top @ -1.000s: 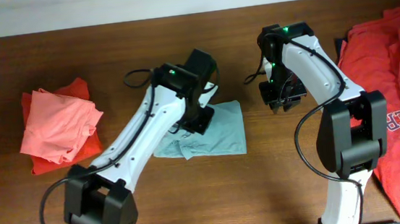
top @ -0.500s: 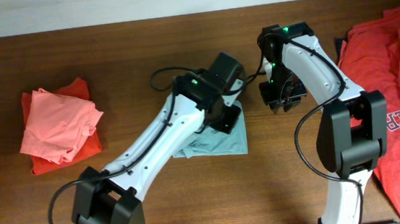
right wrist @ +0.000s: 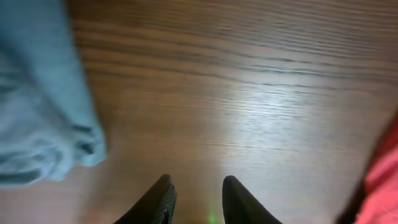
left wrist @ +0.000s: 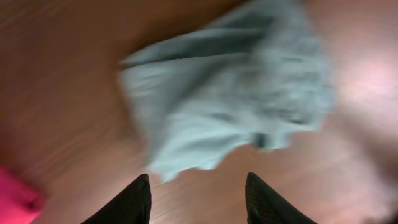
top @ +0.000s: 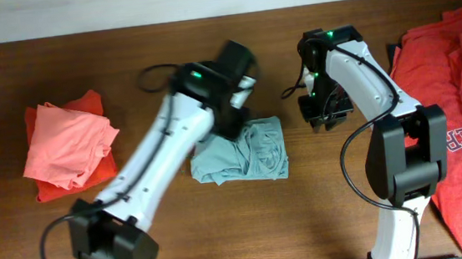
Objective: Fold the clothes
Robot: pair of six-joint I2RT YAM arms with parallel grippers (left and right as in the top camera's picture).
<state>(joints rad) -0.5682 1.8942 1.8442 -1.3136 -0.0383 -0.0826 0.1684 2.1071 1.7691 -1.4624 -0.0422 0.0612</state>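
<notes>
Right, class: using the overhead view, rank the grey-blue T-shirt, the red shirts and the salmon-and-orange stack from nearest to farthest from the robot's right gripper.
1. The grey-blue T-shirt: crumpled in the middle, just to the left of the right gripper.
2. The red shirts: spread out on the gripper's right side.
3. The salmon-and-orange stack: at the far left, clearly farthest.

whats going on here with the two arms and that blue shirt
Two robot arms are working through a batch of T-shirts. The left gripper hangs open over a rumpled grey-blue shirt in the middle of the table, gripping nothing. The right gripper is open too, over bare wood beside it. A pink and orange pile sits at the left, loose red shirts at the right.
</notes>
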